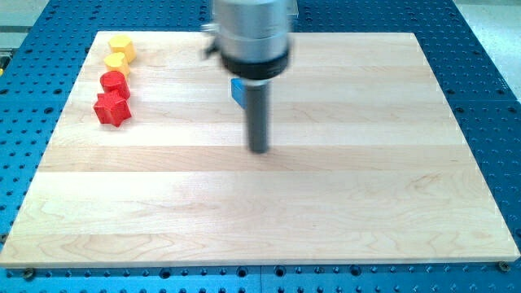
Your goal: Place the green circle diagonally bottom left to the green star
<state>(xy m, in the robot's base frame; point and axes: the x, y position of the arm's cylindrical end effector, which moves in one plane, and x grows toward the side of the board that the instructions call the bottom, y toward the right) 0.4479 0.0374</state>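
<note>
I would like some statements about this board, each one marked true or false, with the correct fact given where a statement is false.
1. Four blocks stand in a column near the view's top left. True: a yellow block, a second yellow block, a red block and a red star.
2. My tip touches the red star. False: it rests on bare wood, far to the view's right of that column.
3. A blue block shows partly behind the rod. True.
4. A green circle lies at the view's bottom right. False: no green block is visible.
5. The wooden board lies on a blue perforated surface. True.
</note>
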